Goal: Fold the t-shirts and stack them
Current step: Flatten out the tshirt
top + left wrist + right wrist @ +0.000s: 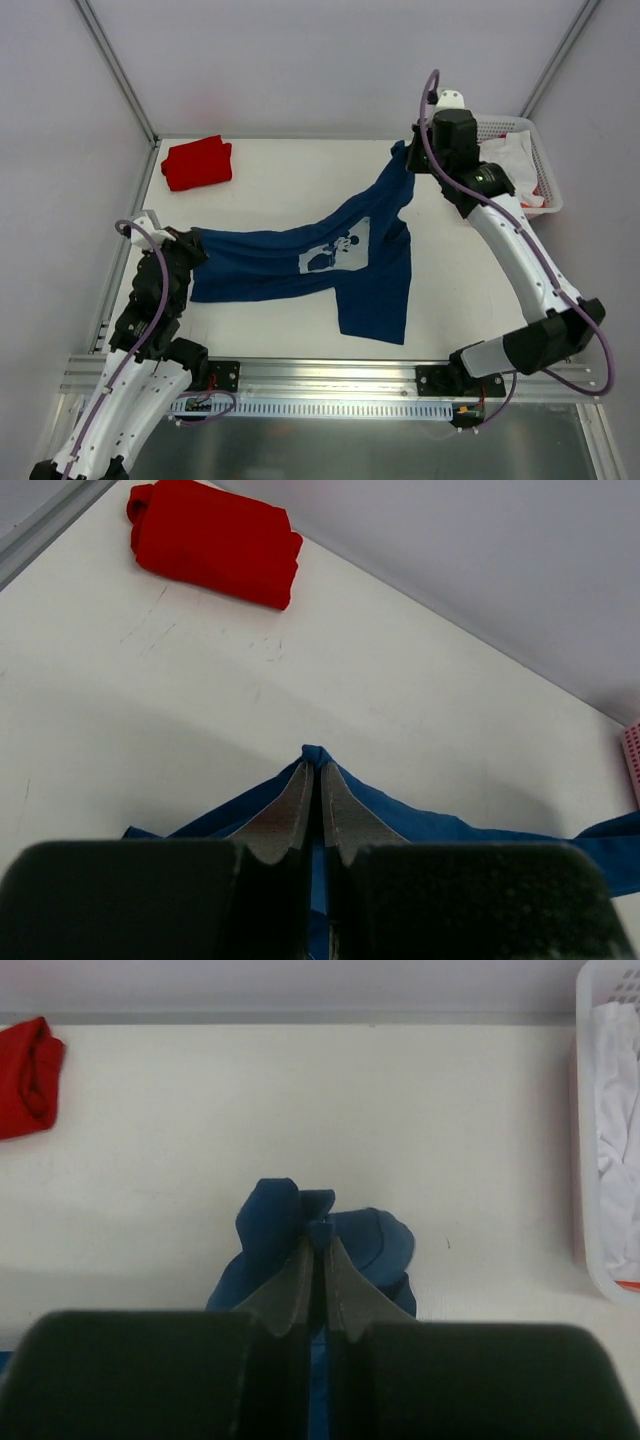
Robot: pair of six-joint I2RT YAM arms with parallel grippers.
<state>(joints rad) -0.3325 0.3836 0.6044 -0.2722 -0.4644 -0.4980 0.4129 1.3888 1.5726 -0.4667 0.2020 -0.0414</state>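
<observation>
Red t-shirt (pixel 197 163) sits folded in a neat bundle at the far corner of the surface (pixel 290 185), well apart from the white basket (pixel 545 165), so half the job looks done, while the navy t-shirt (pixel 340 270) lies unfolded and rumpled, strung out from just beside the basket. Left gripper (pixel 313 770) is clamped on a cloth corner at the end away from the basket, right gripper (pixel 320 1240) pinched onto a bunched edge beside it, so flattening, folding and stacking are all left, I'd say. White cartoon print (pixel 335 252) on the navy chest carries no readable lettering, and no brand label shows.
</observation>
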